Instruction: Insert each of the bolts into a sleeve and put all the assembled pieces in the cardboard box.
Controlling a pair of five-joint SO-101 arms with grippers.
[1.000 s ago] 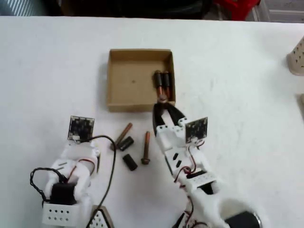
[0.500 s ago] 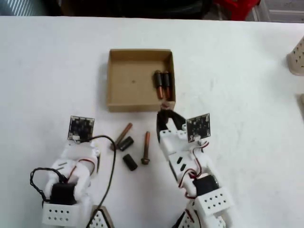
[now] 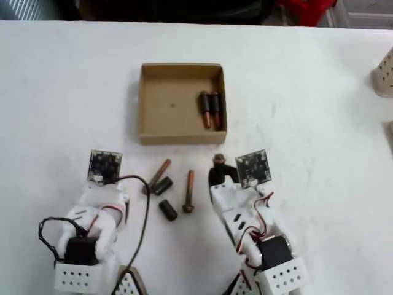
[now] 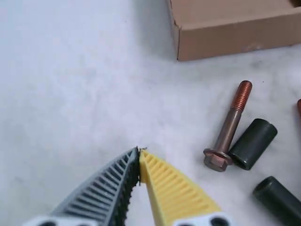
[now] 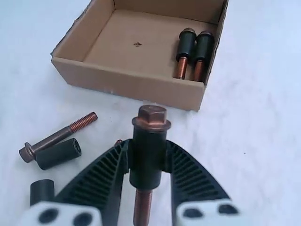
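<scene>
**A:** Where is the right gripper [image 5: 146, 147]?

**B:** From above, it sits just outside the cardboard box [image 3: 181, 139], near the box's 5 o'clock corner. Its fingers [image 5: 101, 181] are clamped on a black sleeve [image 5: 147, 157] with a copper bolt [image 5: 151, 117] through it. The hex head stands out of one end. The shank comes out of the other and is cut off by the frame edge. In the high view the wrist camera board sits at the right of the gripper.

**A:** What's in the box?

**B:** Two assembled pieces [image 3: 210, 109] lie side by side against its 3 o'clock wall, with their sleeves toward 12 o'clock.

**A:** And the loose parts?

**B:** They're on the table [image 3: 319, 123], at the box's 6 o'clock. The first bolt [image 3: 159, 174] lies slanted, with the first sleeve [image 3: 163, 185] alongside it. I can't tell whether they touch. The bolt's head end runs into a black cable [image 3: 147, 212] and is hard to make out from above. The second bolt [image 3: 188, 192] lies at their 3 o'clock, apart from them, with its head toward 6 o'clock. The second sleeve [image 3: 167, 210] sits at 6 o'clock of the first. It is half hidden behind a finger in the right wrist view and clipped by the frame edge in the left.

**A:** And the left gripper [image 4: 139, 151]?

**B:** Its fingers are together with the tips meeting, over bare table at about 9 o'clock of the loose parts. I can't tell whether they touch the table.
</scene>
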